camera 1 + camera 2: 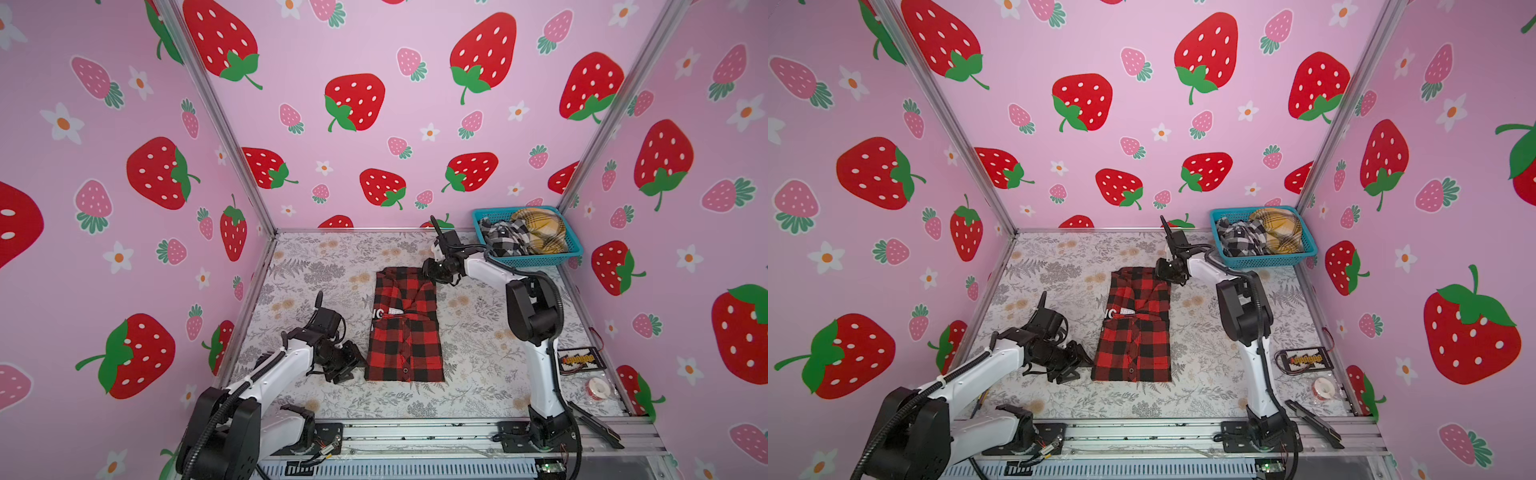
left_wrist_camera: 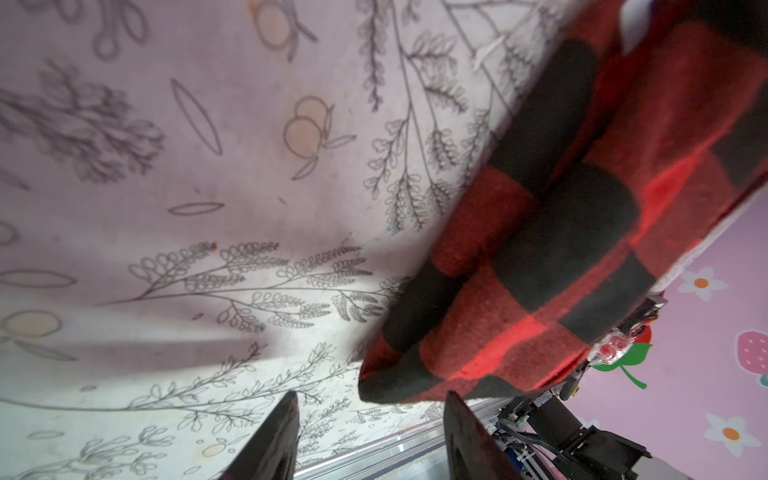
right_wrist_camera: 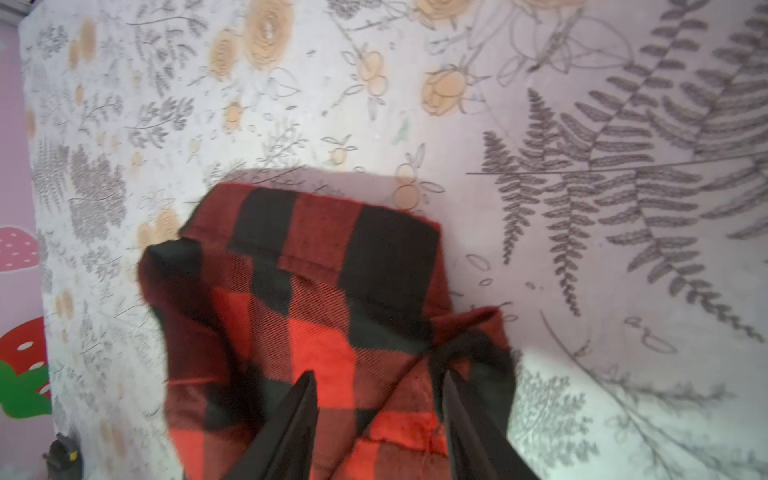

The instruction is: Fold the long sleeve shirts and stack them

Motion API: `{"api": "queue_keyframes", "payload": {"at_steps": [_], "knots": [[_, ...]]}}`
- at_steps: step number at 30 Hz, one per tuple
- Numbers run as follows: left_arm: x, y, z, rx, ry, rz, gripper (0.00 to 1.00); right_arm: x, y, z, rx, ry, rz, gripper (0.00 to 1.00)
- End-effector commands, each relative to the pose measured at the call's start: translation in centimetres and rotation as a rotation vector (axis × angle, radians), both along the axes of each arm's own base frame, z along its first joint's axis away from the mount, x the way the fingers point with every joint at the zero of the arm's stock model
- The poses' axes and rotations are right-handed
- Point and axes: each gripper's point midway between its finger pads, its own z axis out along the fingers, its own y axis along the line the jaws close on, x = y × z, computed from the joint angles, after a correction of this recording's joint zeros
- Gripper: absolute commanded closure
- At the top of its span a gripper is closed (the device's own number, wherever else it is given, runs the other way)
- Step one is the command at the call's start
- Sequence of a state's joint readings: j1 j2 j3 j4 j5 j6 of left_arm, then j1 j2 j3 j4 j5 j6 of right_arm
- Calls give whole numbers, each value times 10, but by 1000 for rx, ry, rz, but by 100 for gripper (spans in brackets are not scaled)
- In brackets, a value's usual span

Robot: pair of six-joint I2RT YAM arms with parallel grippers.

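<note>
Jaws on both grippers stood partly open, nothing pinched. The left gripper (image 2: 370,399) sat just off the near-left corner of the red-and-black shirt (image 1: 403,332), and the right gripper (image 3: 379,374) hung over its far-right corner. That shirt lay mid-table (image 1: 316,266), folded into a long rectangle, so I'd guess one more fold. A black-and-white shirt (image 1: 500,243) and a yellow shirt (image 1: 540,232) sat crumpled in the blue basket (image 1: 528,261), so no stack yet.

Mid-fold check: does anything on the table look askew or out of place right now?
The red-and-black shirt lies in a rough rectangle, but a bunched ridge of fabric crosses its middle, half covering the white letters. Near the table's right edge, a wired black-and-yellow pack and a small roll lie loose.
</note>
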State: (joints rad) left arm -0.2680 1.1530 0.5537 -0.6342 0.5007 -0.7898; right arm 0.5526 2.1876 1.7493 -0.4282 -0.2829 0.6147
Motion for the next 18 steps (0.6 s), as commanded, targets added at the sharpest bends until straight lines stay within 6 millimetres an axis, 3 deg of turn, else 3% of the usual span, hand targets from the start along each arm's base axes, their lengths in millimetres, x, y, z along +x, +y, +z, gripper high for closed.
{"api": "queue_keyframes", "payload": {"at_steps": [1, 4, 7, 12, 18], "knots": [[-2, 1, 15, -8, -25, 5, 40, -17, 11, 88, 48, -133, 49, 45], [1, 4, 25, 4, -68, 13, 45, -35, 14, 105, 75, -163, 63, 47], [7, -1, 32, -27, -88, 20, 48, -53, 36, 102, 90, -158, 132, 57], [6, -4, 26, -44, -60, 18, 51, -72, 83, 80, 122, -137, 244, 72], [-2, -3, 15, -44, -29, 29, 52, -54, 104, 32, 77, -75, 237, 79]]}}
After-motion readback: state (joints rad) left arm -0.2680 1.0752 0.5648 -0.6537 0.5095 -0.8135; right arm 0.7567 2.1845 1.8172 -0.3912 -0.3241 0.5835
